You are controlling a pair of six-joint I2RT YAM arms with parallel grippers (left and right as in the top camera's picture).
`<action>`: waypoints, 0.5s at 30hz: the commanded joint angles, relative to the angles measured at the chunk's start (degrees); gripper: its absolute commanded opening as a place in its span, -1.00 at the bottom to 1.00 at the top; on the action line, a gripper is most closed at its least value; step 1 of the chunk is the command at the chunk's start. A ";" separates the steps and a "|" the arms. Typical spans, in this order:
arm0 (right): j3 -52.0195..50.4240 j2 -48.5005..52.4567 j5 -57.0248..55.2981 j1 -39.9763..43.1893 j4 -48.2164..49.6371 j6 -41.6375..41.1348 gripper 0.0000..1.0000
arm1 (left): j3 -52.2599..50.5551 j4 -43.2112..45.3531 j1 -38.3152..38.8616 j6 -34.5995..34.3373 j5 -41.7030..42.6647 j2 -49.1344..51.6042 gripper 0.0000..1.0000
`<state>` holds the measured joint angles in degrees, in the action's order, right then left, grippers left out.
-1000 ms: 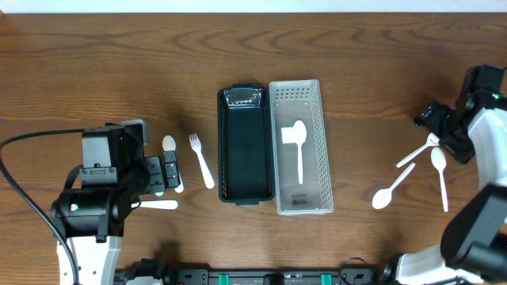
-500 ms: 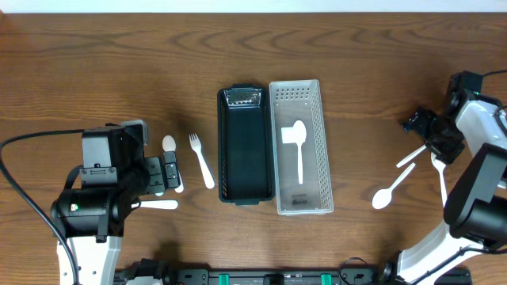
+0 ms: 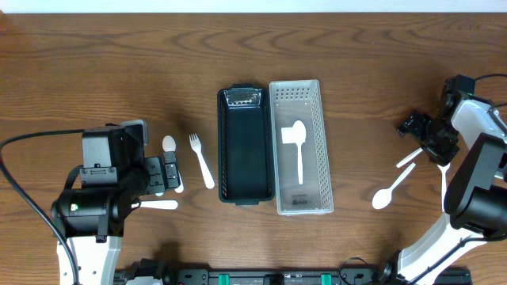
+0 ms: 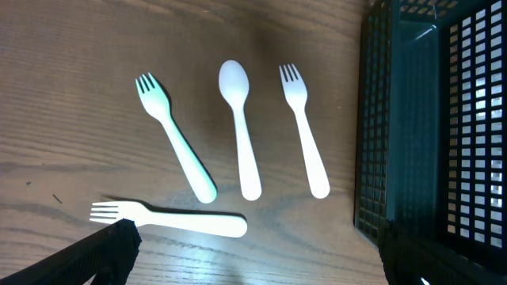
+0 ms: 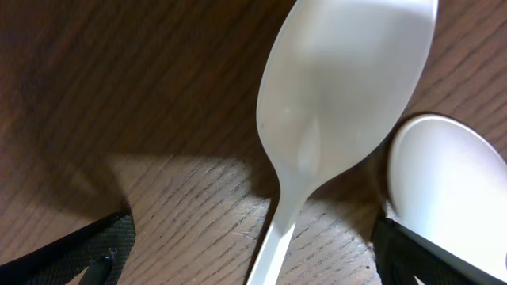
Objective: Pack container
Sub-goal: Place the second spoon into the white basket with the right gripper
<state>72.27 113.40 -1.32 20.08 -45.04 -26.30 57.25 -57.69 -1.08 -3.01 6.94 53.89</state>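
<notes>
- White plastic spoon (image 5: 341, 87) directly beneath right gripper (image 5: 253, 257), filling the right wrist view; bowl toward the top of that view, handle running down into the gap between the two fingers (image 5: 83, 252).
- Jaws spread wide, one fingertip at each lower corner, nothing grasped.
- Handle lying crosswise to the closing line, so probably well placed for a pinch after a straight drop.
- Second spoon (image 5: 444, 182) just beside the first, bowl to bowl; touching or merely close, impossible to tell. Some risk of catching both.
- Seen from overhead: right gripper (image 3: 424, 134) over the spoon cluster at the table's right side, well apart from the clear basket (image 3: 317, 119) near the centre.
- One packed spoon (image 3: 297, 142) already lying lengthwise in that basket.
- Dark basket (image 3: 245, 150) side by side with the clear one, long axes parallel, both running away from the robot.
- Left gripper (image 4: 261, 265) likewise wide open and empty, hovering above three forks (image 4: 305, 134) and a lone spoon (image 4: 238, 127) beside the dark basket.
- Right arm plainly nearer to the right-hand spoons; likely carry leftward toward the centre, with a turn to line the handle up with the basket's length.
</notes>
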 commanded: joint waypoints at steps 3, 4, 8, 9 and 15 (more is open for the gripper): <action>-0.44 2.78 0.96 0.09 0.50 1.33 0.99 | 0.98 -0.13 -0.24 -0.31 0.13 0.04 0.96; -0.44 2.78 0.98 0.11 0.52 1.31 0.98 | 0.98 -0.11 -0.24 -0.31 0.13 0.04 0.96; -0.44 2.78 1.22 0.11 0.42 1.31 0.86 | 0.98 -0.11 -0.24 -0.31 0.13 0.04 0.96; -0.44 2.78 1.64 0.11 0.42 1.33 0.75 | 0.98 -0.11 -0.24 -0.31 0.13 0.04 0.96; -0.44 2.78 2.29 0.11 0.37 1.31 -0.07 | 0.98 -0.11 -0.24 -0.31 0.13 0.04 0.96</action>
<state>72.38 113.51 -1.41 20.08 -44.93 -25.21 57.25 -57.67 -1.08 -3.01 6.94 53.91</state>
